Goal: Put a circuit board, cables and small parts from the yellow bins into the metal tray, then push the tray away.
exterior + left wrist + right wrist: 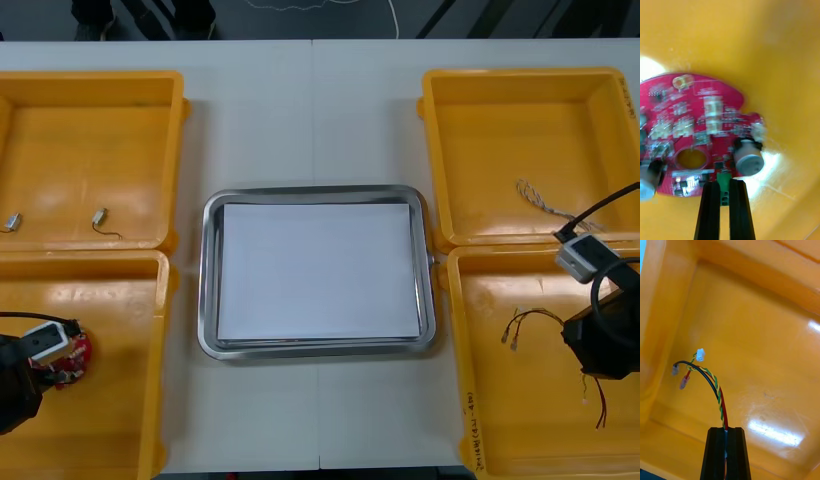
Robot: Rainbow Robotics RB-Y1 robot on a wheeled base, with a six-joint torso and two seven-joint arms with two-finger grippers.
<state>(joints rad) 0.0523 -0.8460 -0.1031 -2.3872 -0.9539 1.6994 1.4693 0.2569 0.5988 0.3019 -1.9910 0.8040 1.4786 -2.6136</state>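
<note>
My left gripper (724, 184) is shut on a green connector at the rim of a round red circuit board (696, 123), which lies in the near left yellow bin (120, 300). In the front view that board (68, 358) pokes out beside the left wrist. My right gripper (726, 430) is shut on a cable of red, black and twisted yellow-green strands (717, 390) above the floor of the near right bin (480, 400). Red strands (599, 405) trail below the right wrist (600, 340). The metal tray (208, 300), white inside, sits between the bins.
The end of the held cable (530, 320) shows in the near right bin left of the right wrist. A twisted blue and white cable (545, 200) rests in the far right bin. Two small metal parts (100, 217) lie in the far left bin.
</note>
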